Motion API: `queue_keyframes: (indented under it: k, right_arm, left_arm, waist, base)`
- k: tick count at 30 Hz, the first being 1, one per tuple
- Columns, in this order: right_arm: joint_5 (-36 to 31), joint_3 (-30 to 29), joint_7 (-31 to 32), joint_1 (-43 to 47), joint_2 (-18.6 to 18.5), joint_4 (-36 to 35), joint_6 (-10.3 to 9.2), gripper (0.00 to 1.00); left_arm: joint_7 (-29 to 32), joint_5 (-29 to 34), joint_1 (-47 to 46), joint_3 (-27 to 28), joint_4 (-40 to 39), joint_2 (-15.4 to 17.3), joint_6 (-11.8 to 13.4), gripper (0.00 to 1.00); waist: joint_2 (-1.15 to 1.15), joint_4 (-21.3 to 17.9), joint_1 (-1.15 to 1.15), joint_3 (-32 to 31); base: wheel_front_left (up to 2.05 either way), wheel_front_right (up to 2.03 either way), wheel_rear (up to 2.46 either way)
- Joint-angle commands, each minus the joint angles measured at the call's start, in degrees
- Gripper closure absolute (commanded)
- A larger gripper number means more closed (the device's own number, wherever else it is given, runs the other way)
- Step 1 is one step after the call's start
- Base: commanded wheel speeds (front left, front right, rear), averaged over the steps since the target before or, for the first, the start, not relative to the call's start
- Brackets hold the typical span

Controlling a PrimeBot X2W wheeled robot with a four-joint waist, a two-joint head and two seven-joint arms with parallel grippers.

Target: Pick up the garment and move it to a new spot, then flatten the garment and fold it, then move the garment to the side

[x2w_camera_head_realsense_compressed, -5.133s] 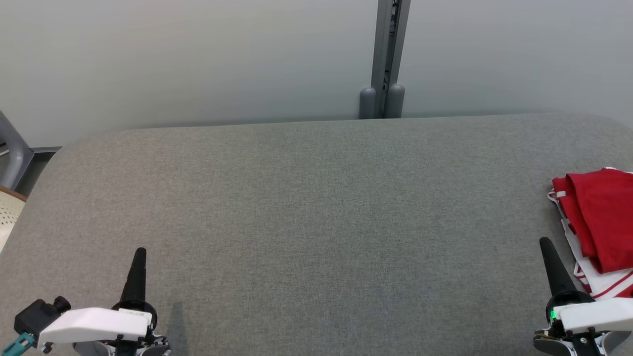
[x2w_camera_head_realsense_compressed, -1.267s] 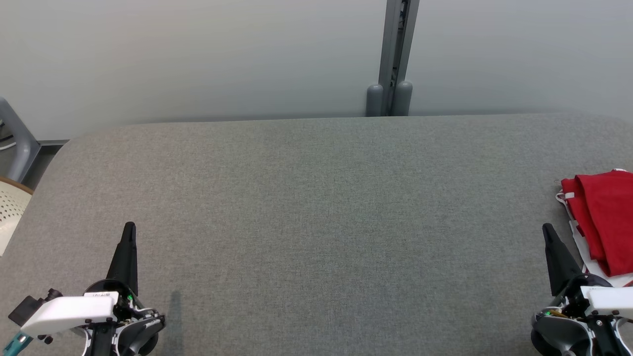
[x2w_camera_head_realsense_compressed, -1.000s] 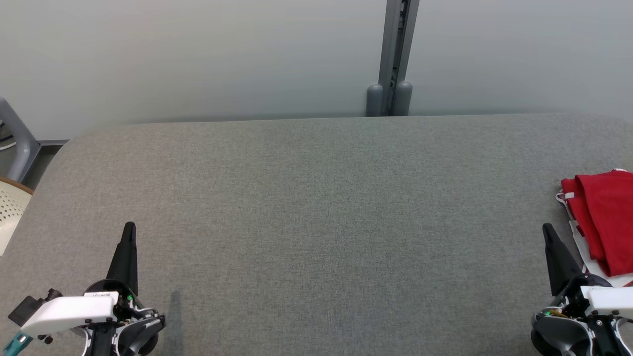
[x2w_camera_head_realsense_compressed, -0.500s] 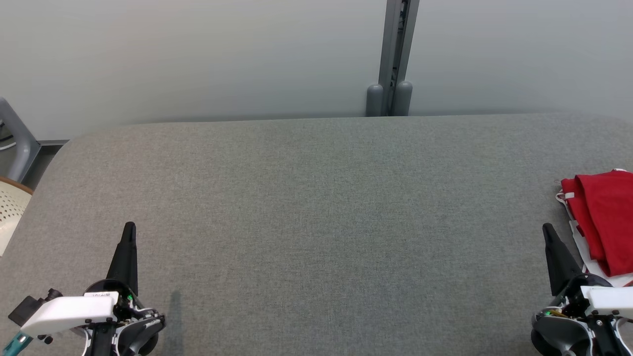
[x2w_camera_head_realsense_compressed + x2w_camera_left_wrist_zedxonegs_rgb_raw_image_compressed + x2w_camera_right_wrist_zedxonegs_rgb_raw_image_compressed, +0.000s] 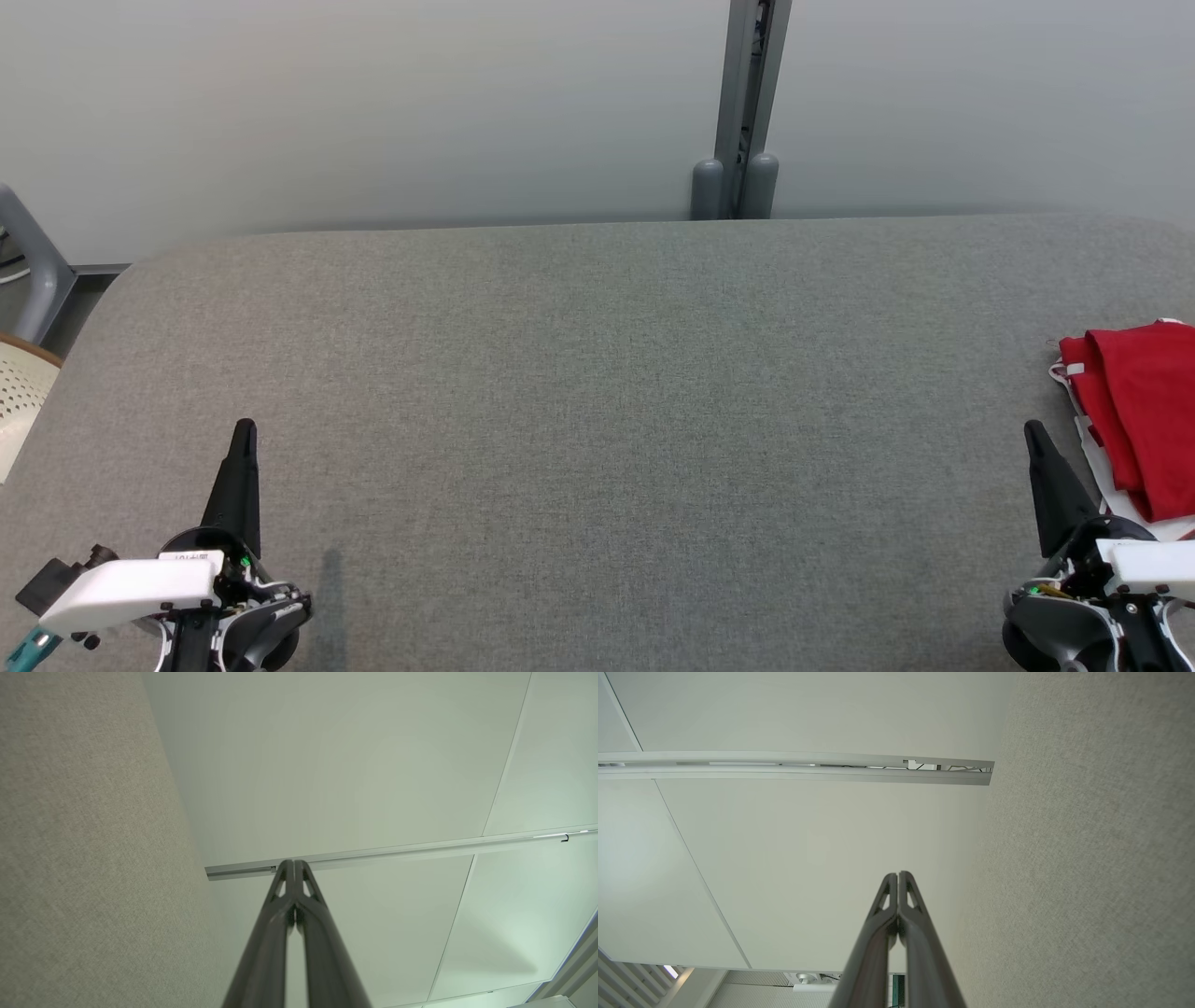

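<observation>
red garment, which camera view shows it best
The head view: the red garment lies folded at the right edge of the table, by the right pincer, partly cut off by the frame. The wrist views look along the shut left pincer and right pincer toward the table and wall.

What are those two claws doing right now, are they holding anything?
Left gripper: shut, holding nothing.
Right gripper: shut, holding nothing; the red garment lies nearby.
</observation>
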Motion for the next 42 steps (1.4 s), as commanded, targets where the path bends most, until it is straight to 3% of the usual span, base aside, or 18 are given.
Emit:
queue_keyframes:
  k: [1, 42]
  right_arm:
    - [0.0, -0.1, 0.1, -0.3, -0.3, 0.1, 0.04, 1.0]
    - [-0.1, -0.1, 0.1, -0.3, -0.3, 0.1, 0.04, 1.0]
  left_arm:
    - [0.2, -0.1, -0.7, 0.1, 0.0, 0.1, -0.2, 1.0]
    - [0.2, -0.1, -0.7, 0.1, 0.0, 0.1, -0.2, 1.0]
  waist:
    - [0.0, 0.0, 0.0, 0.0]
    - [0.0, 0.0, 0.0, 0.0]
  base:
    - [0.0, 0.0, 0.0]
    - [0.0, 0.0, 0.0]
